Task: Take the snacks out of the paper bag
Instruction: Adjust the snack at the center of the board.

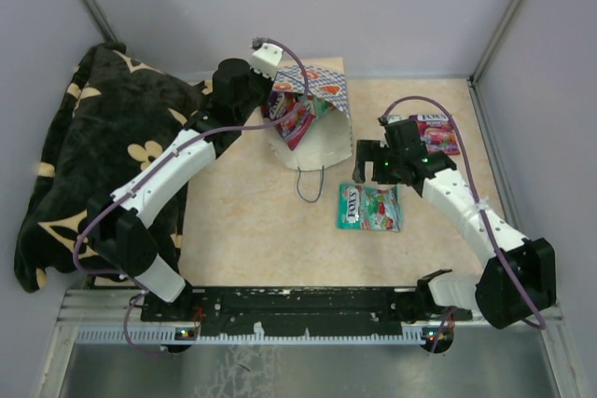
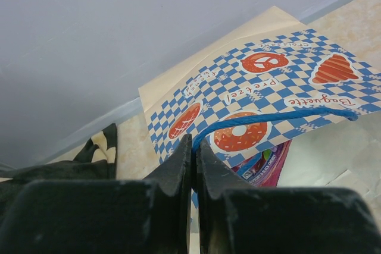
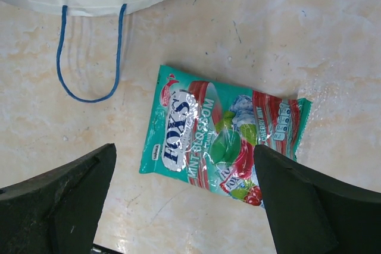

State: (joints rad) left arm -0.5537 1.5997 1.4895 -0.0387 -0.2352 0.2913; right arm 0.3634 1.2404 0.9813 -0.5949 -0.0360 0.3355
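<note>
Pinching the blue handle (image 2: 274,115) in the left gripper (image 2: 193,145), jaws all but shut on the string, at upper centre of the top view. Holding the bag (image 1: 317,146) mouth open that way: checkered wall lifted, white wall flat on the table (image 1: 252,221). Two snacks out on the table: teal packet (image 1: 368,207) at centre right of the top view, pink packet (image 1: 437,134) further right, partly under the right arm. At least one bagged packet (image 1: 294,120) showing in the mouth; magenta corner also visible under the checkered wall in the left wrist view. Hovering over the teal packet with the right gripper (image 1: 373,167), jaws wide apart, gripping nothing. In the right wrist view, teal packet between the fingers (image 3: 65,200), touching neither, long axis left-right with a slight tilt. Key relation for the next move, as a judgement: bagged packet up and left of the right gripper in the top view, near, just across the white wall; long axis apparently diagonal, upper left to lower right, so roughly end-on to that gripper. Right arm nearer and free; left tied up with the handle. Probably calls for a reach into the mouth from lower right, closing across the packet's short side. Risks: snagging the lower loop (image 3: 58,52), or dragging the bag.
</note>
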